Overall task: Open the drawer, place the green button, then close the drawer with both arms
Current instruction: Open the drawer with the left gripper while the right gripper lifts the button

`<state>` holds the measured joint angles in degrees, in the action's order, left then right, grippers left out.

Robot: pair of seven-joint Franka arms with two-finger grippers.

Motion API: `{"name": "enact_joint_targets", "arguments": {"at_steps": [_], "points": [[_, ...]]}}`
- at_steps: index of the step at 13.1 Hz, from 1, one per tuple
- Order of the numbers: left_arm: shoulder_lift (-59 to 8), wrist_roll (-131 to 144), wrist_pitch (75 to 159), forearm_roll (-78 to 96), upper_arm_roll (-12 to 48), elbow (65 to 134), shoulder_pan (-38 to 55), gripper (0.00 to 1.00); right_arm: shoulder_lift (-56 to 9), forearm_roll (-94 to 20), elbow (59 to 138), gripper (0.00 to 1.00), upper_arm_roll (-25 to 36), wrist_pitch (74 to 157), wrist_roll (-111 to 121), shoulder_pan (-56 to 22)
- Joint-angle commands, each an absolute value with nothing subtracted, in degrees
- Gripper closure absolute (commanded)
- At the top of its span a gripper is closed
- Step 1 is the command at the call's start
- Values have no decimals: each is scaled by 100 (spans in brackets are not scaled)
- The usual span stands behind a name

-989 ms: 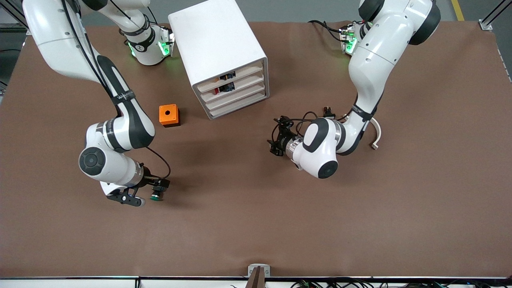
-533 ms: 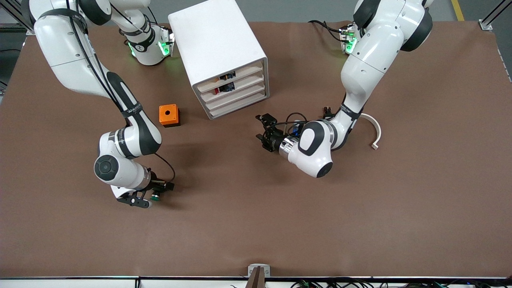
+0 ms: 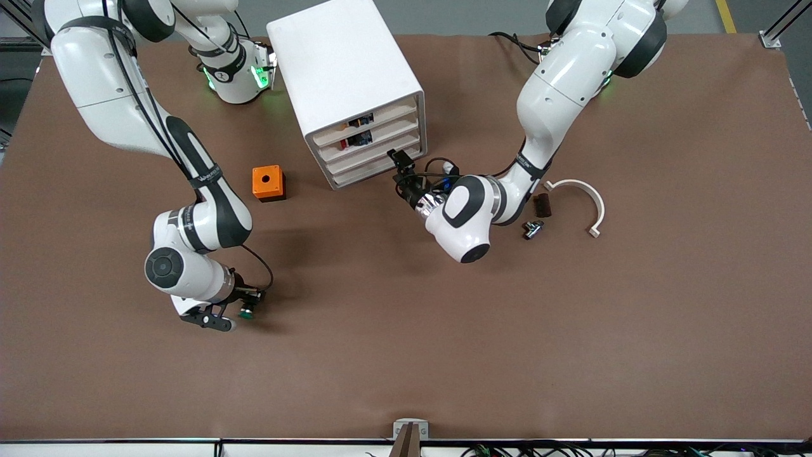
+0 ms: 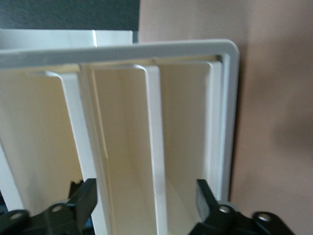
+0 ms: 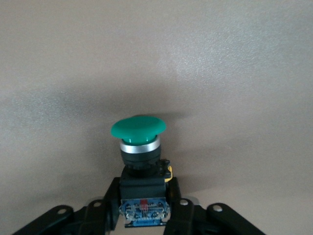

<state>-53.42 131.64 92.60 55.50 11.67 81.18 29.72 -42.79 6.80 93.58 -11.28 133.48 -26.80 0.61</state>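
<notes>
The white cabinet stands with all four drawers shut; the drawer is third from the top. My left gripper is open right in front of the lower drawers. In the left wrist view its fingers stand on either side of the white drawer fronts, holding nothing. My right gripper is shut on the button, low over the table toward the right arm's end. In the right wrist view the green cap points away from the gripper, which clamps the black body.
An orange cube with a hole sits on the table beside the cabinet. Toward the left arm's end lie a white curved piece, a small dark block and a small black and silver part.
My left arm has swung its gripper from over the middle of the table up to the cabinet's drawer fronts, uncovering the small parts. My right gripper has come down to the button on the table and closed on it.
</notes>
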Motion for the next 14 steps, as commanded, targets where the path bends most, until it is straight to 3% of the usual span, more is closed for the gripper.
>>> {"name": "enact_joint_targets", "arguments": {"at_steps": [1,4,6,7,9,10,13,14], "points": [[-5493,13245,9035,5660,1125,8024,3023,22,-4307,800,9290,90,-1213,13272,-2804,176],[-5607,13210,9070,5669,1099,8007,3208,28,-4114,765,9211,96,-1239,12931,-2786,167],[-5607,13245,9079,5669,1099,8016,3286,38,-3930,660,8844,96,-1274,12046,-2795,158],[-5616,13245,9079,5678,1099,8016,3331,44,-3850,511,8598,96,-1283,11519,-2795,150],[-5686,13210,9114,5678,1099,8007,3357,76,-3710,-6,8141,96,-1283,10683,-2812,114],[-5695,13184,9175,5678,1099,8016,3357,85,-3613,-235,7991,96,-1283,10296,-2969,106],[-5766,13035,9185,5669,1064,7989,3402,99,-3139,-351,7972,96,-1301,9854,-3908,-201],[-5748,12973,9185,5634,1046,7946,3358,99,-3033,-369,7972,96,-1344,9592,-4198,-246]]}}
